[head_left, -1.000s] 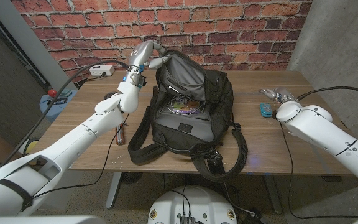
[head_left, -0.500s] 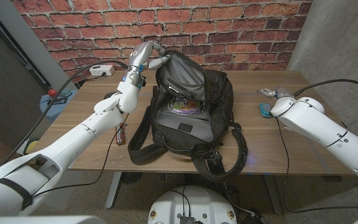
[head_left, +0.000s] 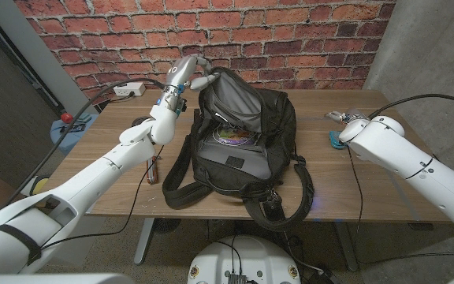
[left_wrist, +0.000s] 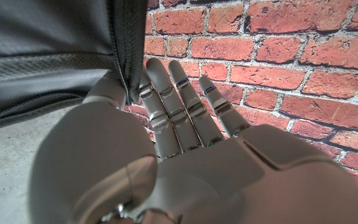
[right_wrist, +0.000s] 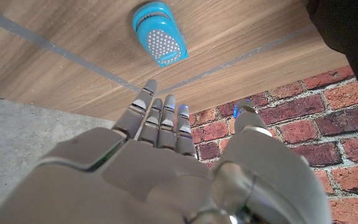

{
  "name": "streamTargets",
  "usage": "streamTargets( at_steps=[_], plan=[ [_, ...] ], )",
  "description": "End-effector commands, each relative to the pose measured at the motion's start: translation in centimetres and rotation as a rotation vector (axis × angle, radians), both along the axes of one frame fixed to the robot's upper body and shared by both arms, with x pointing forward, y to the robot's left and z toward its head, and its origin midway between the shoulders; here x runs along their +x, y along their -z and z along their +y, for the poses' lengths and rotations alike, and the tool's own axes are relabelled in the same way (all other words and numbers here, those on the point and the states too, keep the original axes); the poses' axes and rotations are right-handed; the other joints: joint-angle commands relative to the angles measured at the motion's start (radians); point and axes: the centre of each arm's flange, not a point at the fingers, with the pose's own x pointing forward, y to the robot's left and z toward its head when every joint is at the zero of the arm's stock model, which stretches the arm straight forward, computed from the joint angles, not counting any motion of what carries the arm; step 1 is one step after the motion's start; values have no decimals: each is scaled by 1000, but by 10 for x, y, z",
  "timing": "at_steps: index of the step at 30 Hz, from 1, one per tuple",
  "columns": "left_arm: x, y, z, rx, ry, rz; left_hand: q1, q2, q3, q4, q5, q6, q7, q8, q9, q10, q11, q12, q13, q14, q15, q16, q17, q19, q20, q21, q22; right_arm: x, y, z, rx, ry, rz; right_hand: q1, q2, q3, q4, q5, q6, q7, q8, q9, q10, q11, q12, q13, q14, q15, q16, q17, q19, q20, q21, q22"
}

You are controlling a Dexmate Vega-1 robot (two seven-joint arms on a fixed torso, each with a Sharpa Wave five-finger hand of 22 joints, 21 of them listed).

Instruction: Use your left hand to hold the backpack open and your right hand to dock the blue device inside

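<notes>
- My left hand (head_left: 193, 69) grips the far top edge of the backpack (head_left: 239, 138), with the zipped rim pinched between thumb and fingers (left_wrist: 178, 106); it lifts the flap so the mouth gapes toward me.
- The backpack lies in the middle of the worktop (head_left: 353, 177), its dark inside visible, straps trailing toward the near edge.
- The blue device (right_wrist: 160, 33) lies on the bare wood to the right of the backpack, well apart from it.
- My right hand (right_wrist: 166, 134) holds nothing, fingers straight and slightly apart, hovering near the device without touching it.
- The step in hand, as I judge it, is to pick up the device, so I should bring my fingers over it and close on its long sides rather than push it along the wood.
- I should keep the left grip steady and high while I reach; if the flap sags, the mouth narrows.
- Once I have the device, I should carry it over the right rim and lower it inside without catching the zipper.
- A cable (head_left: 416, 99) loops over my right arm; I should watch that it does not snag.
</notes>
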Motion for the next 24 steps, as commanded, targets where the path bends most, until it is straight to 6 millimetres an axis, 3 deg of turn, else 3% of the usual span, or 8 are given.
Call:
streamTargets(
  at_steps=[1, 24],
  plan=[
    [-1, 8, -4, 37, 54, 29, 4, 16, -3, 5, 2, 1, -6, 1, -3, -4, -9, -3, -8, 1, 4, -7, 6, -6, 0, -2, 1, -3, 0, 2, -16, 35, 23, 12, 3, -3, -1, 6, 6, 15, 0, 3, 5, 4, 7, 8, 4, 10, -5, 2, 1, 9, -2, 4],
    [-7, 14, -5, 48, 75, 26, 0, 18, -5, 6, 2, 0, -9, -3, -13, -7, -11, -5, -14, 0, -1, -17, 12, -9, -4, -3, 1, 11, -5, 6, -91, 42, 121, 34, 4, -3, -3, 5, 17, 21, 2, 5, 15, 10, 24, 30, 18, 15, -2, 5, 8, 22, -1, 4]
  ],
)
